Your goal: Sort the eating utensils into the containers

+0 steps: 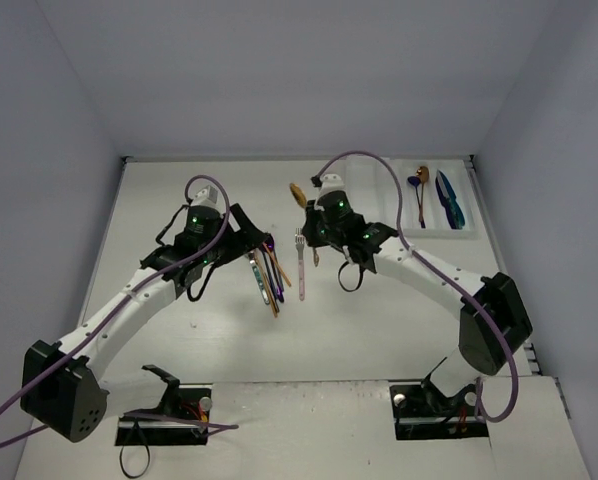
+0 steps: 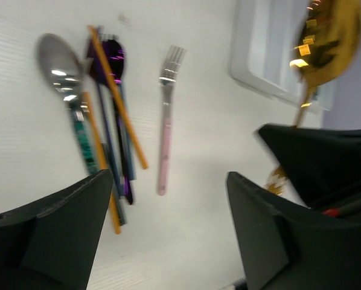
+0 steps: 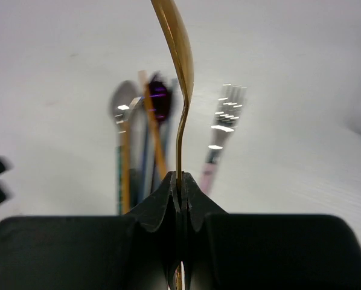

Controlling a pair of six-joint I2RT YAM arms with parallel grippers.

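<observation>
1. White table (image 1: pixel 379 320) was seen under both arms, with the white tray (image 1: pixel 391 195) set at its far right corner.
2. The left gripper (image 2: pixel 168 181) was held with jaws spread wide above a loose pile (image 2: pixel 102 121) of utensils at mid-table.
3. The right gripper (image 3: pixel 179 181) was clamped on the handle of a gold spoon (image 3: pixel 174 36), which was raised off the table.
4. A pink-handled fork (image 2: pixel 164 151) was left just beside the pile.
5. A purple spoon (image 1: pixel 419 200) and a teal piece (image 1: pixel 449 200) were seen in the tray, apart.
</observation>
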